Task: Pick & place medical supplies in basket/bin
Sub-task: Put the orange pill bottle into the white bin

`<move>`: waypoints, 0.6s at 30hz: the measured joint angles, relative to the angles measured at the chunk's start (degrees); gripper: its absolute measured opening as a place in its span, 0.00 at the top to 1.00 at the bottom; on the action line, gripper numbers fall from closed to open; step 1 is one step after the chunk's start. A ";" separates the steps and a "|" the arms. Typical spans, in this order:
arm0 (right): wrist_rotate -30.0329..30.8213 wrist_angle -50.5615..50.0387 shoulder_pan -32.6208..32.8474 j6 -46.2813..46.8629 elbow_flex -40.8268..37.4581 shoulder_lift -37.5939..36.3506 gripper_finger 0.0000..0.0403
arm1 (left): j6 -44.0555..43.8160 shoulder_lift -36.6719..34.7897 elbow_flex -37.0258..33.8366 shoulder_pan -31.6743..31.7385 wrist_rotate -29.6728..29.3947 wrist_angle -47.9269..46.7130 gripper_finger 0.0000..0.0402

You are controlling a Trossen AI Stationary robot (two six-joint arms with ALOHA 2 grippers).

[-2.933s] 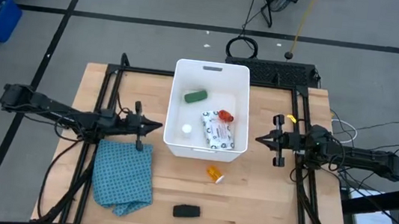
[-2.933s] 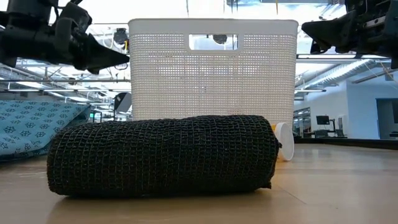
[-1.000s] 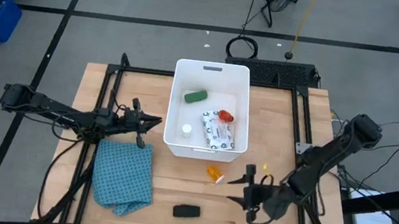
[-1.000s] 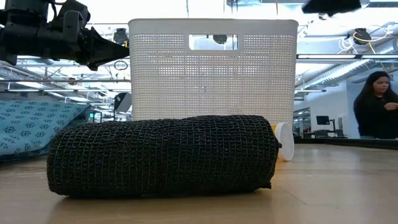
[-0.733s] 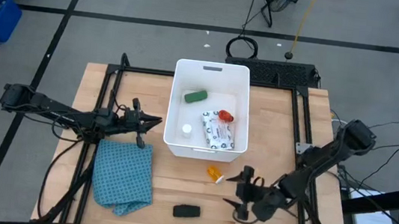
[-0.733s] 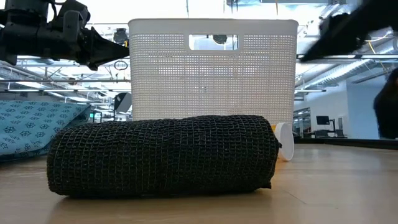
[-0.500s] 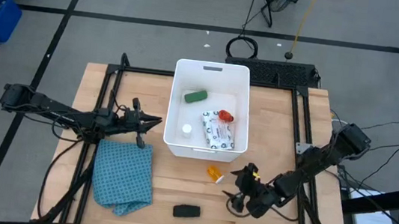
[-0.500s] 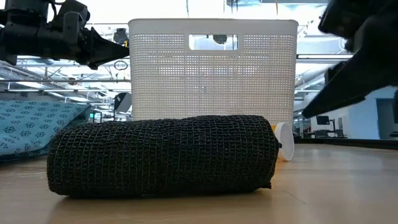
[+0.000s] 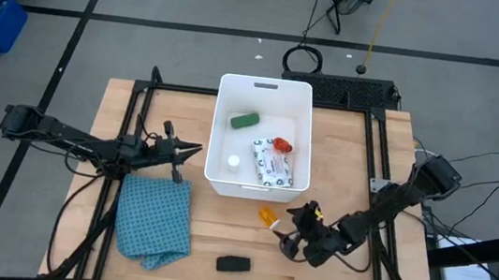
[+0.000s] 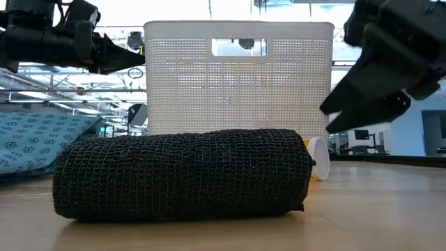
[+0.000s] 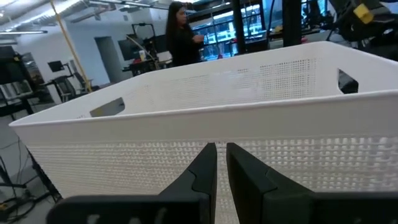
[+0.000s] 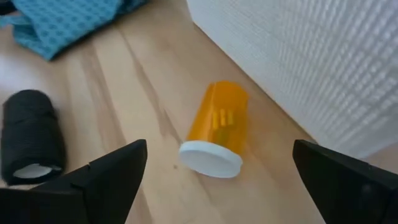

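Right gripper [image 9: 291,231] spread wide, empty, low over table [image 9: 352,152]. Just ahead, between fingers [image 12: 93,180]: orange pill bottle [image 12: 217,127] on its side, beside white basket [image 9: 222,137]. Farther off: black roll [image 9: 233,264]. Left gripper [image 9: 194,149] nearly closed, empty, at basket's wall.

Two slim black jointed arms, each ending in a tapered two-fingered hand [image 9: 294,228].
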 joint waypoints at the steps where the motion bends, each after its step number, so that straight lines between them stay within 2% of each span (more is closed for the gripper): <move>1: -0.19 0.02 -0.27 0.83 0.00 0.54 0.02 | 0.00 0.00 -0.02 0.00 0.00 0.05 0.90; 6: -2.14 1.47 -1.85 2.98 0.00 3.28 0.02 | -0.29 0.00 0.00 0.00 0.02 0.80 0.90; 14: -3.18 6.19 -4.29 0.41 0.00 6.16 0.02 | -1.35 0.00 -0.02 0.00 0.04 0.79 0.90; 18: -6.95 6.47 -5.65 1.47 0.02 8.21 0.02 | -1.51 0.00 -0.02 0.00 0.07 0.79 0.90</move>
